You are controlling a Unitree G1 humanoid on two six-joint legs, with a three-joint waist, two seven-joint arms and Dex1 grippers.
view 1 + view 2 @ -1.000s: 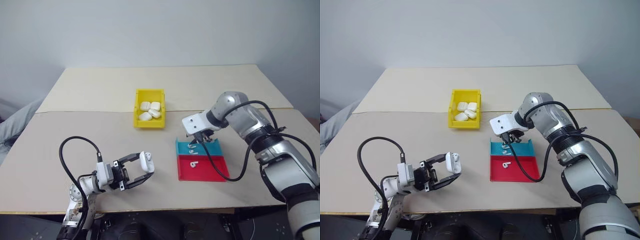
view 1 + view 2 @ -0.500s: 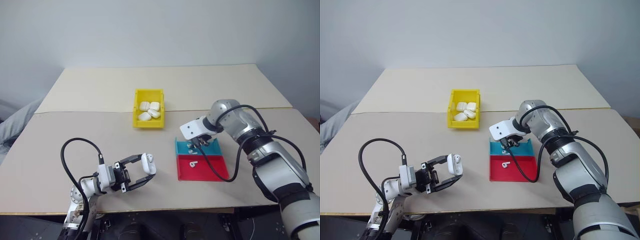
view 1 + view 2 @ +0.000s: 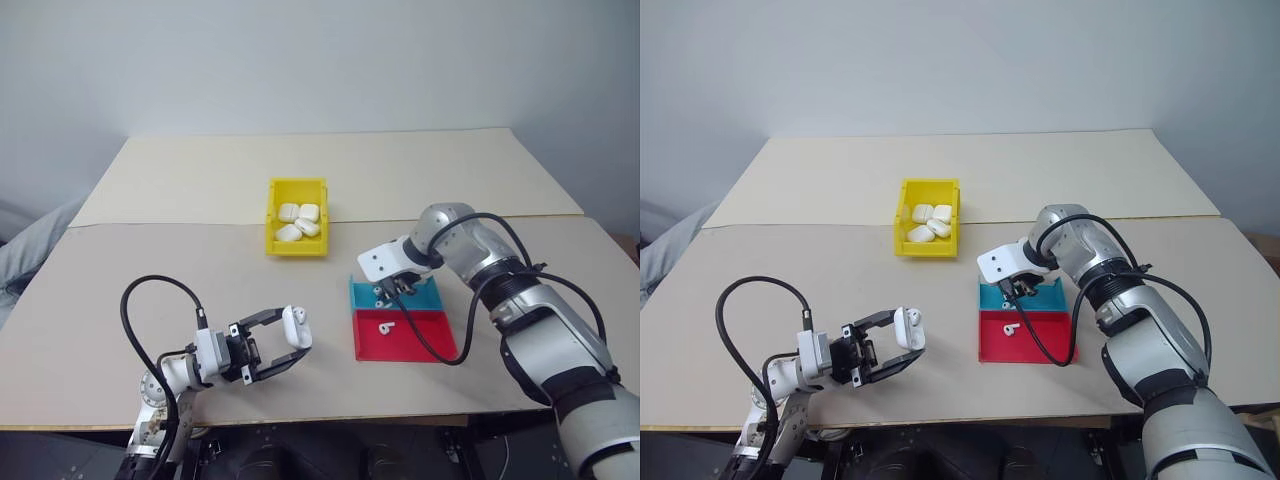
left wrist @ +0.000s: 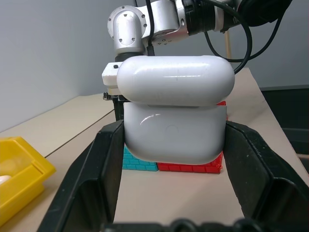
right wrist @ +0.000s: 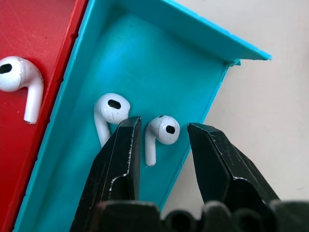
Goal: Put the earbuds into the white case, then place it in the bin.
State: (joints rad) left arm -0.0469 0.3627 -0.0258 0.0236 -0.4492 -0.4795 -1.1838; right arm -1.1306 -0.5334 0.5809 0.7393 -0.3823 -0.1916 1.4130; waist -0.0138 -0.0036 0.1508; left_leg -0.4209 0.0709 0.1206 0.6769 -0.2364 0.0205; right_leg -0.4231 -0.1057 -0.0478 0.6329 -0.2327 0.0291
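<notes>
Right wrist view: the right gripper (image 5: 161,140) hangs over the blue tray (image 5: 145,63), its fingers (image 5: 123,154) apart with one earbud (image 5: 161,133) lying between them, not yet pinched. A second earbud (image 5: 110,113) lies in the same tray just beside that one, outside the fingers. A third earbud (image 5: 19,82) lies in the red tray (image 5: 29,29), which touches the blue tray along one wall.

From the head, the left gripper (image 3: 285,345) sits on the near left of the blue tray, well apart from it, clamped on the case (image 4: 175,116), whose lid stands open. The bin (image 3: 298,243) stands on the table (image 3: 200,180) beyond and to the left of the blue tray, near it, with several more white cases (image 3: 299,221) inside.
</notes>
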